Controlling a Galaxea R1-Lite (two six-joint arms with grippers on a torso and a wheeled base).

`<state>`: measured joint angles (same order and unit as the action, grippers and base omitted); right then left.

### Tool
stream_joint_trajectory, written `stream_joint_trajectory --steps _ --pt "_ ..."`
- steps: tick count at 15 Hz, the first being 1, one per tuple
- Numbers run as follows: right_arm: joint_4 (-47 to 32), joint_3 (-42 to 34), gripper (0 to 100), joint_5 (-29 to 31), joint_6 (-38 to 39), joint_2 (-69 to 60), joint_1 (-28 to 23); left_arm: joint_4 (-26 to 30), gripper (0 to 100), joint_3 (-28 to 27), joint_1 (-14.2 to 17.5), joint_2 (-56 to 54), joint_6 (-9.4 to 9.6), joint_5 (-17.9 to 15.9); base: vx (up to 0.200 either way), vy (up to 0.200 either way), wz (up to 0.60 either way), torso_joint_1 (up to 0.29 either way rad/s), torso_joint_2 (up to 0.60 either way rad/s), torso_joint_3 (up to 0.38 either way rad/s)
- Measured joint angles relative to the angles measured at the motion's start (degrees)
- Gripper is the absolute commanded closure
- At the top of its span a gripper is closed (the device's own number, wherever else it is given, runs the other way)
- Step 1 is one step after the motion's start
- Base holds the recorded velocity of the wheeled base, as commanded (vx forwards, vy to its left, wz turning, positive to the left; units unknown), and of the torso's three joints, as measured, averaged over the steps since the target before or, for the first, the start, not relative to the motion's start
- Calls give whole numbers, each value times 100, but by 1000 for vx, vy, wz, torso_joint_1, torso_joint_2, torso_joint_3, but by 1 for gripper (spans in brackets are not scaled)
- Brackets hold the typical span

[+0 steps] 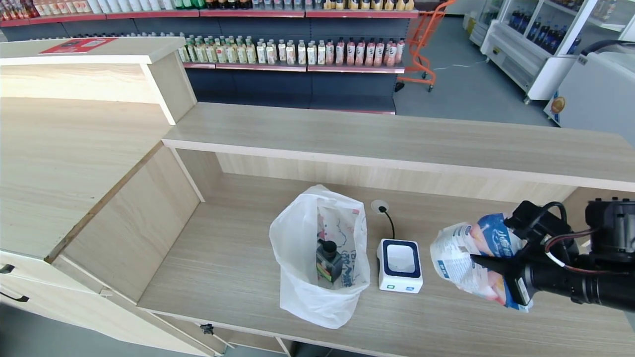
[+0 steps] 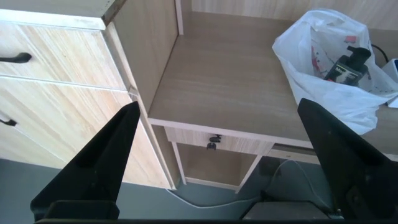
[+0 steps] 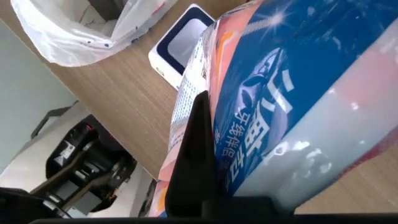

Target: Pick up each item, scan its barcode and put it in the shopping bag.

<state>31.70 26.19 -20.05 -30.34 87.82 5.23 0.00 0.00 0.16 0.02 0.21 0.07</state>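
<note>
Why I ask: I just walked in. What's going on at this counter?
The right gripper is shut on a blue and pink packet, held over the counter right of the barcode scanner. The white shopping bag stands open left of the scanner with a dark pump bottle inside. The left gripper is open and empty, down by the counter's front edge.

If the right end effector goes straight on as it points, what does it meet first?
Probably the scanner: the pouch in the right end effector leads toward it. Height is unclear; it may pass above, toward the shopping bag.
</note>
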Motion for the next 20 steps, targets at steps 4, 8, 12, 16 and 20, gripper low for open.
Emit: stream_joint_trajectory --steps 4,8,12,16,20 --pt "514 51 100 -617 -1457 580 22 0 0 0 0 0 -2 0 0 0 0 0 0 0" --pt "1612 156 100 -989 -1753 1345 289 0 0 0 0 0 -5 0 0 0 0 0 0 0" --pt "1924 339 100 -1029 -2700 1990 468 0 0 0 0 0 -2 0 0 0 0 0 0 0" --pt "1943 581 100 -1006 -3026 2267 494 0 0 0 0 0 -2 0 0 0 0 0 0 0" --pt "1954 779 100 -1024 -3417 2543 499 0 0 0 0 0 -5 0 0 0 0 0 0 0"
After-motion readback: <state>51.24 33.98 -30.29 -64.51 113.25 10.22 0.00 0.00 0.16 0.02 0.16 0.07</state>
